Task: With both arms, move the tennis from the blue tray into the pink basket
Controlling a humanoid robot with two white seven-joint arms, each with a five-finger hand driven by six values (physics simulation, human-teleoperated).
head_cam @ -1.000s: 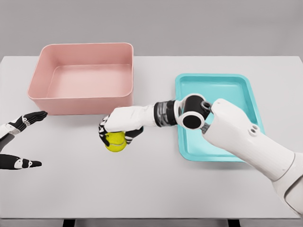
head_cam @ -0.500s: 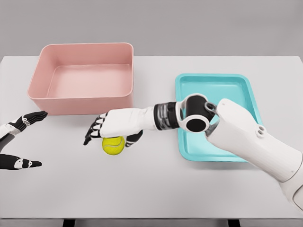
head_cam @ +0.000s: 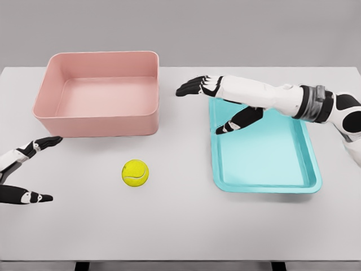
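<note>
The yellow tennis ball (head_cam: 135,173) lies alone on the white table, in front of the pink basket (head_cam: 96,117) and left of the blue tray (head_cam: 265,183). My right hand (head_cam: 211,104) hovers open over the tray's upper left corner, fingers spread and pointing left, well away from the ball. My left hand (head_cam: 34,169) shows at the left edge, open, thumb (head_cam: 25,197) and fingers (head_cam: 39,144) apart, some way left of the ball. The basket and the tray hold nothing.
The white table (head_cam: 180,226) stretches to a front edge near the bottom of the view. The basket's front wall stands just behind the ball.
My right hand opened, let go of the ball on the table and swung back up and right over the tray. The left hand has shifted slightly toward the ball.
</note>
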